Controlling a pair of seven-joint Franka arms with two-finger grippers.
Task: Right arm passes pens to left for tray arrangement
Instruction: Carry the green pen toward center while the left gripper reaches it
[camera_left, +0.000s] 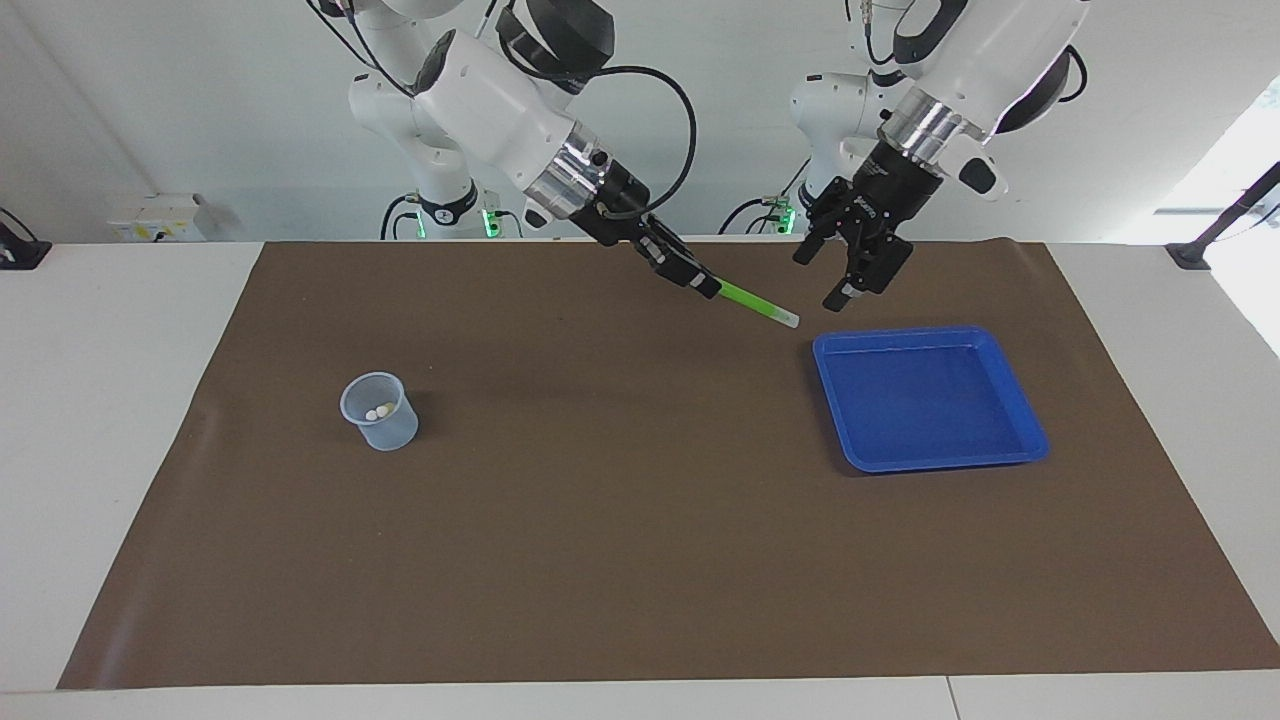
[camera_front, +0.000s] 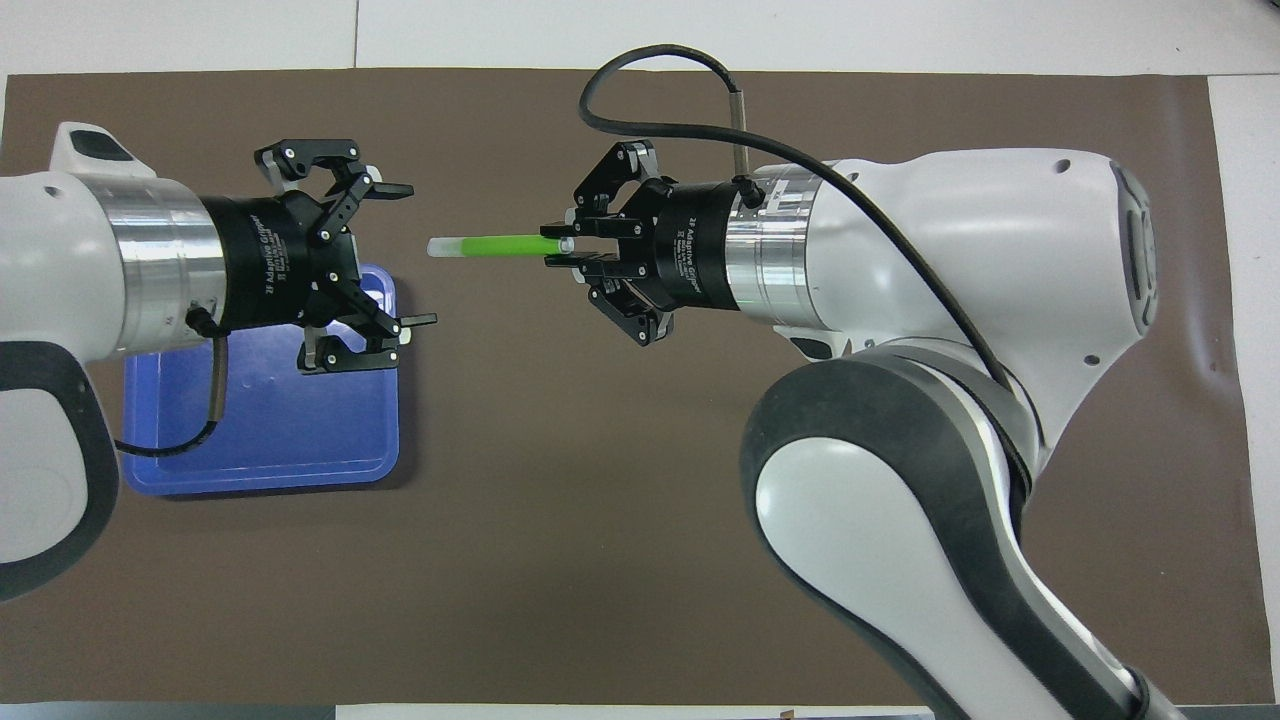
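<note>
My right gripper (camera_left: 705, 287) (camera_front: 560, 250) is shut on one end of a green pen (camera_left: 757, 303) (camera_front: 495, 245). It holds the pen in the air above the brown mat, whitish end toward the left gripper. My left gripper (camera_left: 820, 280) (camera_front: 412, 255) hangs open over the edge of the blue tray (camera_left: 930, 395) (camera_front: 260, 430) that is nearer the right arm. Its fingers face the pen's whitish tip, which stops a short gap from them. Nothing lies in the tray.
A small translucent cup (camera_left: 380, 410) stands on the mat toward the right arm's end, with whitish and yellowish tips showing inside it. The brown mat (camera_left: 620, 520) covers most of the white table. The white bases of my two arms stand at the robots' edge.
</note>
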